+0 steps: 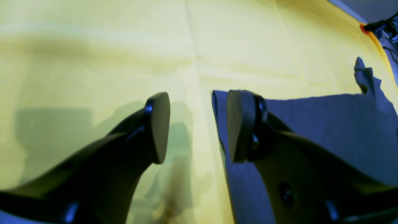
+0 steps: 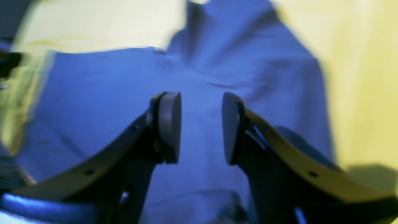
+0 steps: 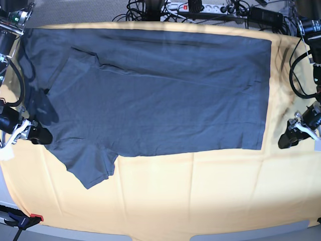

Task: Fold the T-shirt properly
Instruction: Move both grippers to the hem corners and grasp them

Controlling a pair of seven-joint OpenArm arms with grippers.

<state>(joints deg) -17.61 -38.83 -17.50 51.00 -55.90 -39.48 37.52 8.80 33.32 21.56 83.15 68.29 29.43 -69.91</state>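
Observation:
The slate blue-grey T-shirt (image 3: 160, 95) lies sideways, its back side folded over toward the middle, on the yellow-orange table cloth (image 3: 200, 191). One sleeve (image 3: 90, 170) sticks out at the front left, and its straight hem edge is at the right. My left gripper (image 3: 288, 138) is open just off the hem's front corner. In the left wrist view the gripper (image 1: 199, 127) straddles the shirt's edge (image 1: 326, 124), one finger over the fabric and one over the cloth. My right gripper (image 3: 35, 134) is open and empty at the shirt's left side. In the right wrist view it (image 2: 201, 127) hovers over the shirt (image 2: 93, 102).
Cables and a power strip (image 3: 200, 7) run along the table's back edge. A red-orange clamp (image 3: 30, 218) holds the cloth at the front left corner; the same clamp (image 1: 363, 28) shows in the left wrist view. Bare cloth fills the front half.

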